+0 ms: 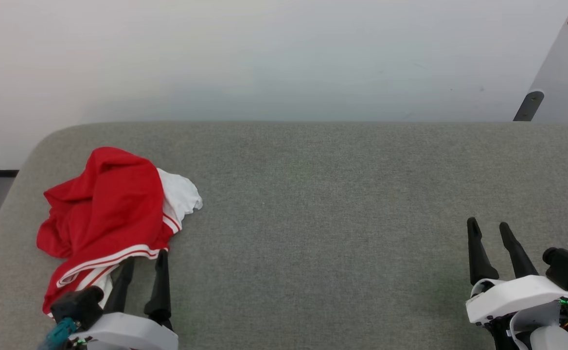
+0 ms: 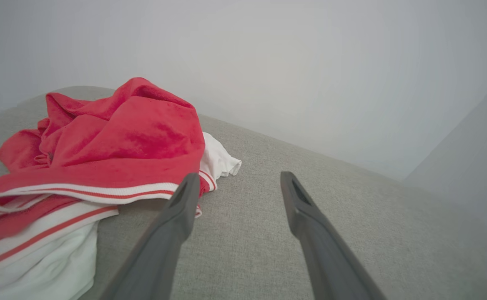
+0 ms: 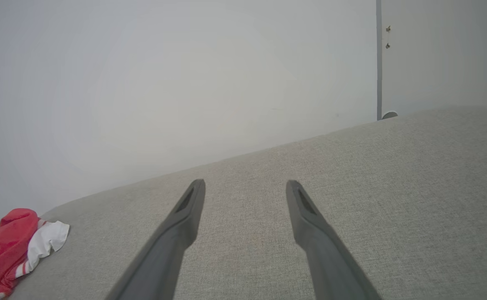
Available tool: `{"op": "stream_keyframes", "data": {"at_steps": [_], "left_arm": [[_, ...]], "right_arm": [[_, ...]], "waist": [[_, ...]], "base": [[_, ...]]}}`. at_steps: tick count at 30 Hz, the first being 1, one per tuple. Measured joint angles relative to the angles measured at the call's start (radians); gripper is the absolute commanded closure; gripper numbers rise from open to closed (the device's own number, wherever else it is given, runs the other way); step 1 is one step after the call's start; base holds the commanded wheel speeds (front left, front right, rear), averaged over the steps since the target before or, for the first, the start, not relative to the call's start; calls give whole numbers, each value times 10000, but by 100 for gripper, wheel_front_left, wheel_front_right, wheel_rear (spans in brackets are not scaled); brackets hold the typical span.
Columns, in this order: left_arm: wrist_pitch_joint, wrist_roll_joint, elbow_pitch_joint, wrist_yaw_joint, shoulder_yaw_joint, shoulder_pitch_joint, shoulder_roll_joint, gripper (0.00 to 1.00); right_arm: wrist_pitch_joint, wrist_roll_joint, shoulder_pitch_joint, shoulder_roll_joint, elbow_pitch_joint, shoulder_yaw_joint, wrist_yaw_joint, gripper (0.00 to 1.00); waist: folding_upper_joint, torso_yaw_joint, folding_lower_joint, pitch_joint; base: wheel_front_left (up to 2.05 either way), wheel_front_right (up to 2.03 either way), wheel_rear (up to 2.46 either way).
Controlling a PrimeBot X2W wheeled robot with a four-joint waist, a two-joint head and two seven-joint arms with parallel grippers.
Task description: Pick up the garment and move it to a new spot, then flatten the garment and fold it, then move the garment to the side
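Though crumpled, garment [image 1: 109,209] beside left end effector [image 1: 146,256]

L gripper [image 2: 239,180] sits w/ jaws wide apart over grey cushion [image 2: 352,233], view-left finger [image 2: 172,225] overlapping striped hem of crumpled red shirt [image 2: 118,137] w/ white sleeve, pale wall [image 2: 310,62] behind.

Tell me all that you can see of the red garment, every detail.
The garment is a soft red knit shirt with a white sleeve and red-and-white striped trim. It lies crumpled in a heap, not flattened, at the left end of the grey fabric surface. The open left pincer stands at its near hem; whether it touches cannot be told.
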Motion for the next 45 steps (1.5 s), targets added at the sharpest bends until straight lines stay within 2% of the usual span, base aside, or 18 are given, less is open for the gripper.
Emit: {"op": "stream_keyframes", "data": {"at_steps": [25,45], "left_arm": [[-552,2123,100,-146,-59,4,92,0],[-917,2928,431,-203,-173,5,198,0]], "right_arm": [[-539,-2217,-194,2,157,-151,0,0],[-918,-3103,-164,75,255,-334,2,0]], "waist": [[0,-9,0,6],[0,-54,0,-58]], "base": [[0,0,0],[0,0,0]]}}
